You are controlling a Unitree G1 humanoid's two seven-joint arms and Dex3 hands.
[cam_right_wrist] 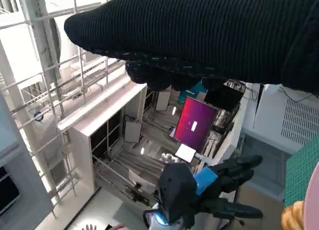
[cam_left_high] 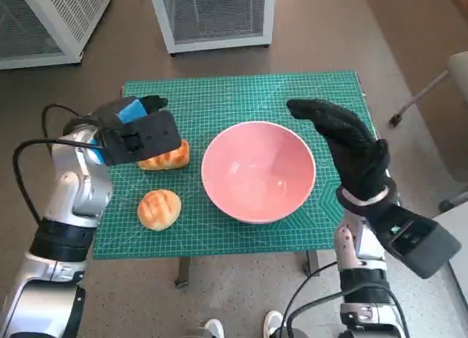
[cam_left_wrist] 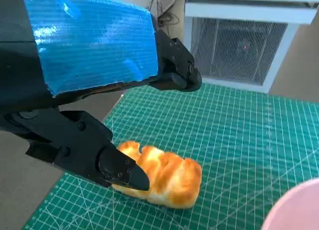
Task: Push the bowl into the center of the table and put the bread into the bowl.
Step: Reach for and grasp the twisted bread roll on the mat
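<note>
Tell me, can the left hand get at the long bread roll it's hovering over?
Probably yes. The left hand hangs right above the long bread roll, fingers spread apart with nothing between them and the roll; the pink bowl sits off to the side.

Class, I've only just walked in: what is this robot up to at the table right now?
A humanoid robot stands at a small table covered by a green cutting mat. A large pink bowl sits near the mat's middle, empty. The left hand, black with blue tape, hovers open over a golden elongated bread roll without gripping it. A second, round bread roll lies nearer the robot. The right hand, in a black knitted glove, is open beside the bowl's far rim.
</note>
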